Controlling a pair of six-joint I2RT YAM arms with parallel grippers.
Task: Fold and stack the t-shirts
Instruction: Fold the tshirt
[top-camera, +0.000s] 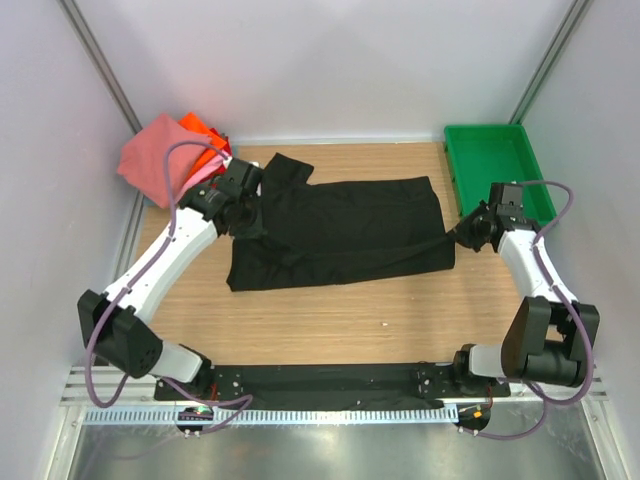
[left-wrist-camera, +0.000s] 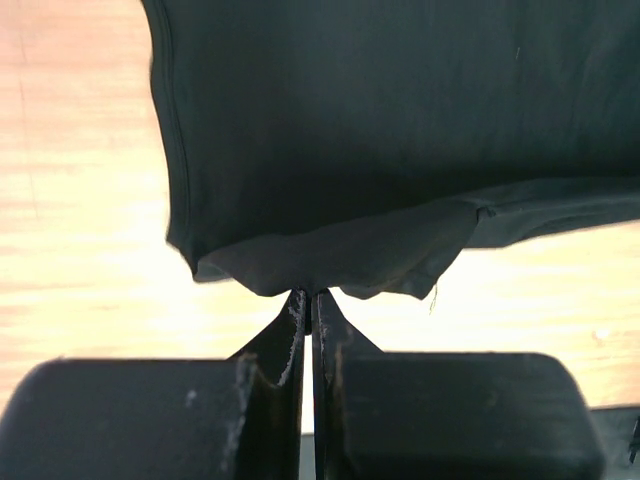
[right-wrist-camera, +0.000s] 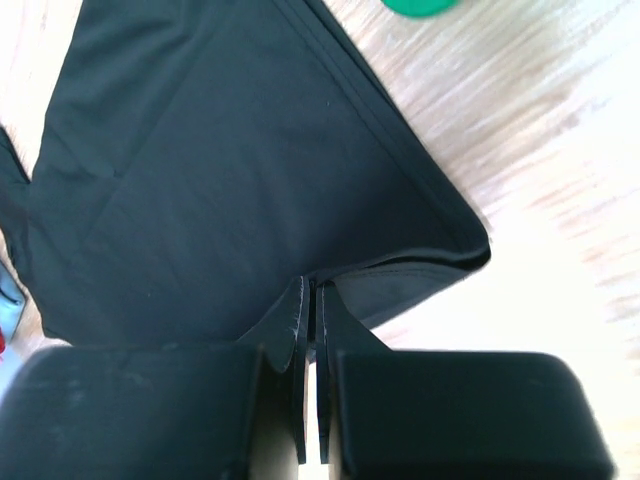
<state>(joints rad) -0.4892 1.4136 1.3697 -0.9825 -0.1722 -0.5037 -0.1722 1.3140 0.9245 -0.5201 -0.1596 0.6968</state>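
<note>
At the bottom of the overhead view, the two arms are rising from the near edge of the tabletop (top-camera: 380, 315). The left arm (top-camera: 165, 255) is slanting up toward the middle left of the frame. The right arm (top-camera: 530, 265) is climbing the right side and bending inward.

The left pincer (left-wrist-camera: 307, 297) is standing fully closed. Its tips are pressing together on a bunched bit of edge of the black shirt (top-camera: 345, 235). In the left wrist view the cloth is gathering into a small peak right at the tips, and a stitched hem is running up the left of the frame. The right pincer (right-wrist-camera: 313, 287) is also clamping tight, nipping a thin edge of the same shirt beside a corner where the cloth is doubling over on itself.

The black shirt is lying across the middle of the tabletop as a wide, mostly flat band, stretching between the two pincers. Its left end is sitting at the left pincer, and its right end is staying broad, with its edge held by the right pincer. One sleeve is sticking up toward the upper left of the frame.

Farther back, in the upper left corner, a pile of folded shirts is resting. The pink shirt (top-camera: 150, 160) is lying in front and the orange shirt (top-camera: 203, 130) is showing behind it. The green tray (top-camera: 495, 155) is sitting in the upper right corner, near the black shirt but apart from it.
</note>
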